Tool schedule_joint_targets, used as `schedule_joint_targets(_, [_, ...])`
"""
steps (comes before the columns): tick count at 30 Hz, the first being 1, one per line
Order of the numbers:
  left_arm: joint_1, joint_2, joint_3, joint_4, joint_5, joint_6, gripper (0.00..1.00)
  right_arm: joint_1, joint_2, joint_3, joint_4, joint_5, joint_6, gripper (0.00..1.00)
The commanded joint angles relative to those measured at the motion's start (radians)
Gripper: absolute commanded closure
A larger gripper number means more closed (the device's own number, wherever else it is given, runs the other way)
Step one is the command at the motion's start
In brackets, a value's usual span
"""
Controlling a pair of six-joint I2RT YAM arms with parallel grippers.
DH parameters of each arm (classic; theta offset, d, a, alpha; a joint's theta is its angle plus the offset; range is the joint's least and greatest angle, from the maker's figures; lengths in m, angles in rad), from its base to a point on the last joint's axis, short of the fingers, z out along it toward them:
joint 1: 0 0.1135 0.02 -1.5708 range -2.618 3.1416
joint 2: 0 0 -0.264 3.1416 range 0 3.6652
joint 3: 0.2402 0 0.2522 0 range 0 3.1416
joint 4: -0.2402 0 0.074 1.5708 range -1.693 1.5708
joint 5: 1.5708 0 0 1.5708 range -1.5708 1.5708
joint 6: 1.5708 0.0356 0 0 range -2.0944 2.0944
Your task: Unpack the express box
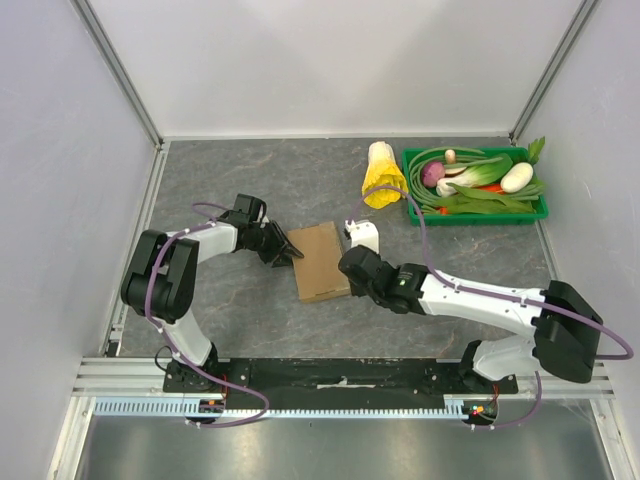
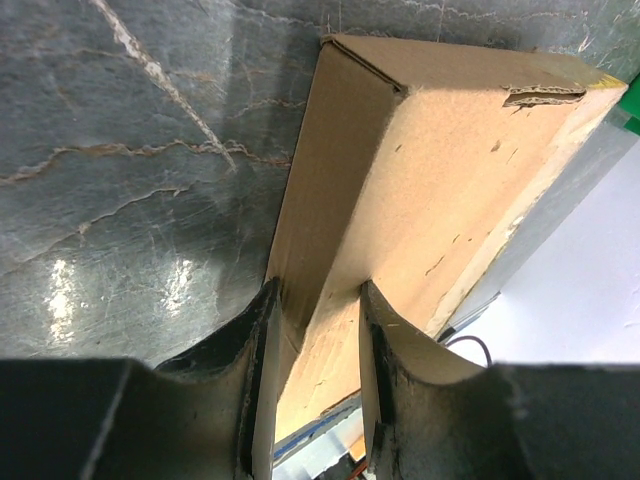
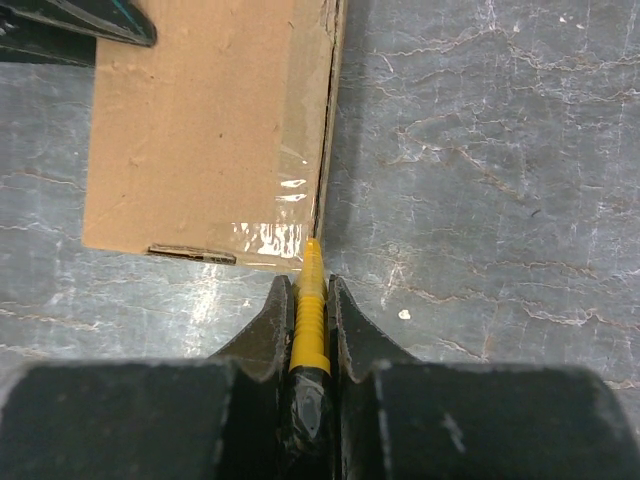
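Observation:
The express box [image 1: 322,260] is a flat brown cardboard mailer lying closed on the grey table. My left gripper [image 1: 288,250] is at its left corner. In the left wrist view the fingers [image 2: 315,295] straddle the box's [image 2: 440,170] edge and are shut on it. My right gripper [image 1: 352,270] is at the box's right side. In the right wrist view it [image 3: 305,285] is shut on a yellow ribbed tool [image 3: 310,310]. The tool's tip touches the seam at the taped corner of the box [image 3: 200,130].
A green tray [image 1: 480,216] of vegetables stands at the back right. A yellow bundle [image 1: 382,178] lies just left of it. Grey walls close in the table on the left, back and right. The left gripper's dark fingers [image 3: 75,20] show beyond the box.

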Motion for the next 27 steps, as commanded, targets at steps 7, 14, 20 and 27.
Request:
schedule_joint_targets(7, [0.003, 0.027, -0.02, -0.062, -0.223, -0.019, 0.75, 0.018, -0.08, 0.033, -0.062, -0.042, 0.051, 1.0])
schedule_joint_targets(14, [0.001, 0.004, -0.022, -0.05, -0.194, -0.003, 0.67, 0.018, -0.123, 0.094, -0.06, 0.012, 0.043, 1.0])
schedule_joint_targets(20, [0.0, -0.065, -0.017, 0.022, -0.098, 0.039, 0.45, 0.014, -0.148, 0.157, -0.076, 0.124, -0.003, 1.0])
schedule_joint_targets(27, [0.001, -0.205, 0.021, -0.051, -0.11, 0.144, 0.29, -0.115, -0.024, 0.172, -0.079, 0.133, -0.093, 1.0])
